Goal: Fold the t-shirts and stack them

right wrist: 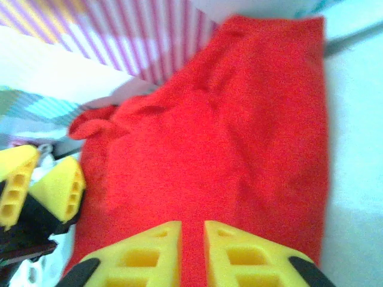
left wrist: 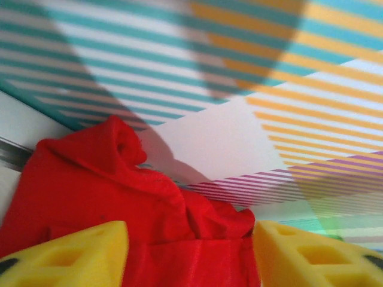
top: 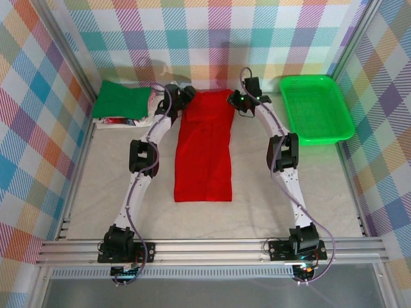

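A bright red t-shirt (top: pixel 204 154) lies as a long narrow strip down the middle of the table, its far end near the back wall. My left gripper (top: pixel 185 96) hovers at the strip's far left corner. In the left wrist view its yellow fingers (left wrist: pixel 66 254) stand wide apart, open, with bunched red cloth (left wrist: pixel 119 185) between them. My right gripper (top: pixel 237 101) is at the far right corner, jaws parted by a narrow gap (right wrist: pixel 192 230) over the red shirt (right wrist: pixel 227 137). A folded dark green t-shirt (top: pixel 122 99) tops a whitish-pink pile (top: pixel 138 119) at the back left.
A bright green mesh basket (top: pixel 314 106) stands at the back right of the table (top: pixel 289 205). Checked walls close in the back and both sides. The left gripper's yellow fingers (right wrist: pixel 42 185) show at the left edge of the right wrist view.
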You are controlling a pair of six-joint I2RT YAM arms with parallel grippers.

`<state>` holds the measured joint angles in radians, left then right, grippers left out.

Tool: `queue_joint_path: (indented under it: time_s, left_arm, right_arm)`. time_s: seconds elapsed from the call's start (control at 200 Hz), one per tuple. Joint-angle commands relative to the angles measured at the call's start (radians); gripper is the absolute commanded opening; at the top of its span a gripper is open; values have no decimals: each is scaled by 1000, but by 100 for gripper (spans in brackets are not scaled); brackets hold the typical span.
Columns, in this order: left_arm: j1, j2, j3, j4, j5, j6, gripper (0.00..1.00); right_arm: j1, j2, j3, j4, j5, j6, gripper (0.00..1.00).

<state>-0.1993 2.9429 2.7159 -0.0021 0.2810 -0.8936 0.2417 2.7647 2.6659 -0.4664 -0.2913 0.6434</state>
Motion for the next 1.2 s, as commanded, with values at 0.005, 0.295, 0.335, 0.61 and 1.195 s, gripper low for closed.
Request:
queue_joint_path:
  time_s: [0.005,0.295,0.335,0.61,1.195]
  left_arm:
    - [23,-244,-4,-85,80,77,68]
    - [-40,-987,-857,-60,20,345,78]
    - [-55,-1131,-1070,10,-20,359,79]
    - [-82,-1669,-1817,-192,28,415,58]
    - [-163,-1820,-2230,-366,186,297,50]
  right_arm:
    - [15,-255,-12,-46,-86,-83,27]
    - [109,-874,-884,101,-28,-200,42]
    - [128,-990,-1081,182,-27,-203,44]
    - [188,-1478,-1783,174,-115,-171,47]
    - [214,-1363,-2049,388,-202,6,46]
